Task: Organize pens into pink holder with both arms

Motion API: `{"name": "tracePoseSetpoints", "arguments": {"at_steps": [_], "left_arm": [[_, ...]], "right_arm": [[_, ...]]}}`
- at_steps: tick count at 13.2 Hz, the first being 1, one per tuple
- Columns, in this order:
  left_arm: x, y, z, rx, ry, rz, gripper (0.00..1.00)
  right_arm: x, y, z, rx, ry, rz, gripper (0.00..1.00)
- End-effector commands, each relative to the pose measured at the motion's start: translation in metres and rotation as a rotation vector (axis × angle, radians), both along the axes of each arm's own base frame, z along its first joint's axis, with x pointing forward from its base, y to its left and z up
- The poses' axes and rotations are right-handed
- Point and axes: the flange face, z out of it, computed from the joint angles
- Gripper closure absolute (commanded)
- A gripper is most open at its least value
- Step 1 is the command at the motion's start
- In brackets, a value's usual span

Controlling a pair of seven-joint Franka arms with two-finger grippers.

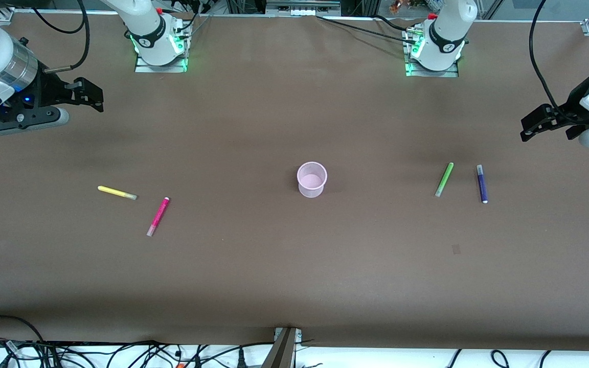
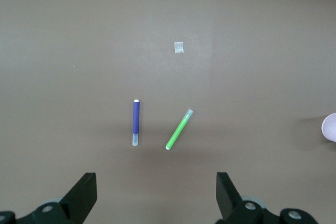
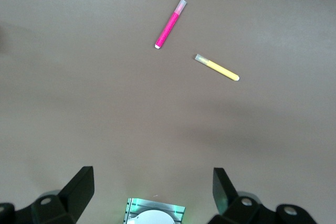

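While all four pens lie outside the holder (image 1: 312, 178), you're at the start: both grippers, left (image 1: 545, 122) and right (image 1: 82, 94), hang released; pick the nearest pen each

In the left wrist view the pink holder (image 2: 330, 128) is cut off at the edge, well apart from the green pen (image 2: 179, 129).

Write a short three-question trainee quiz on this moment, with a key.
1. True or false: the pink holder already has a pen in it.
2. Which two pens lie toward the right arm's end? A yellow and magenta; B green and blue
3. How do the jaws of the left gripper and right gripper stand?

Key: 1 false. 2 A: yellow pen, magenta pen. 3 Both open, holding nothing.
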Motion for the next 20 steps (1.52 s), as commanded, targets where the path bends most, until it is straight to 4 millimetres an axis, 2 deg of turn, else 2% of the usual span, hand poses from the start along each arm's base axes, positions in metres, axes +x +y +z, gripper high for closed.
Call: {"name": "tracePoseSetpoints", "arguments": {"at_steps": [1, 4, 6, 13, 15, 16, 18, 20], "left_arm": [[0.000, -0.001, 0.004, -0.016, 0.004, -0.019, 0.00], [0.000, -0.006, 0.007, -0.009, 0.009, -0.023, 0.00], [0.001, -0.008, 0.004, -0.011, 0.015, -0.023, 0.00], [0.006, -0.005, -0.030, -0.004, 0.140, -0.017, 0.00], [0.007, 0.005, -0.033, -0.009, 0.150, -0.009, 0.00], [0.009, 0.012, -0.042, -0.007, 0.165, -0.001, 0.00], [0.016, 0.042, -0.081, -0.006, 0.238, 0.026, 0.00], [0.030, 0.053, -0.130, -0.011, 0.286, 0.033, 0.00]], "right_arm": [[-0.002, 0.003, 0.006, -0.021, -0.010, -0.003, 0.00], [0.000, 0.002, 0.006, -0.035, -0.017, -0.001, 0.00], [0.000, 0.008, 0.006, -0.048, -0.021, 0.012, 0.00], [0.001, 0.009, 0.006, -0.056, -0.029, 0.016, 0.00], [0.004, 0.009, 0.008, -0.054, -0.053, 0.018, 0.00], [0.004, 0.009, 0.008, -0.053, -0.055, 0.018, 0.00], [0.006, 0.010, 0.010, -0.050, -0.071, 0.019, 0.00], [0.006, 0.010, 0.010, -0.050, -0.071, 0.019, 0.00]]}}
